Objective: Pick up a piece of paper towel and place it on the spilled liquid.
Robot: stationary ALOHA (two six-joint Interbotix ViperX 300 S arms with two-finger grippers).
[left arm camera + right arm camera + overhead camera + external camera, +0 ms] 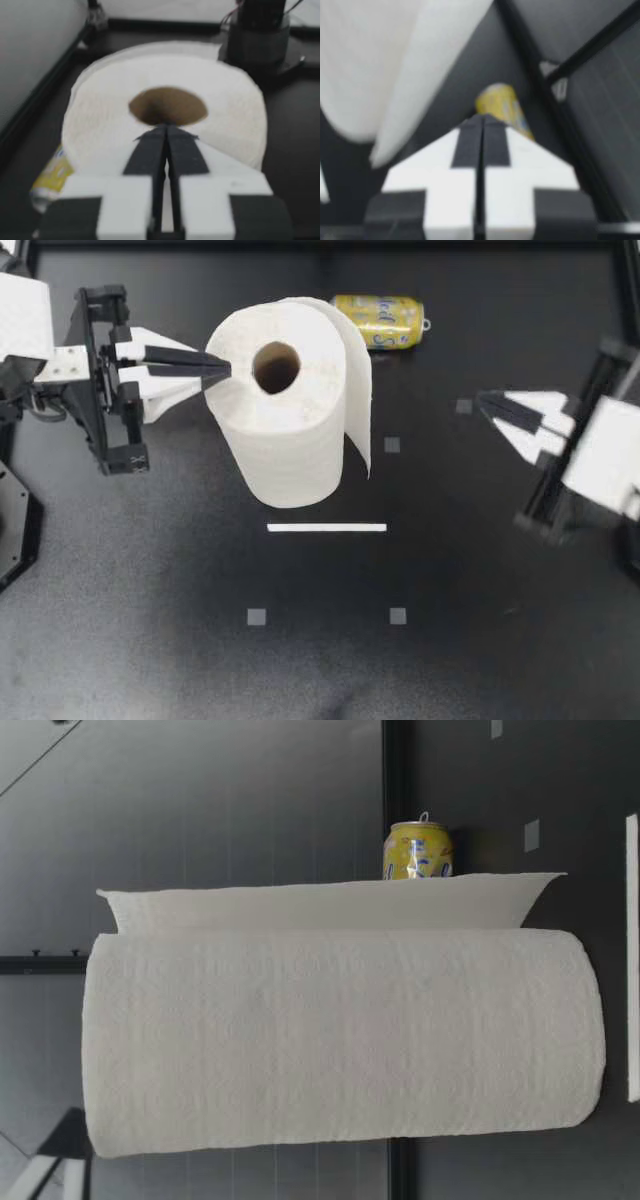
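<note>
Top view — white towel roll (290,445) upright, sheet (358,390) loose, left tool (224,369), right tool (484,400) — closed

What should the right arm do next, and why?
Probably open my right gripper and ease it toward the loose sheet hanging off the upright white paper towel roll: it is shut and apart from the sheet, while my shut left gripper sits at the roll's top.

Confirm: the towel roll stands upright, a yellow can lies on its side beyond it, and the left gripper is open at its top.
Not quite: the left gripper is shut, not open, as the left wrist view shows. The towel roll and yellow can are as stated.
</note>
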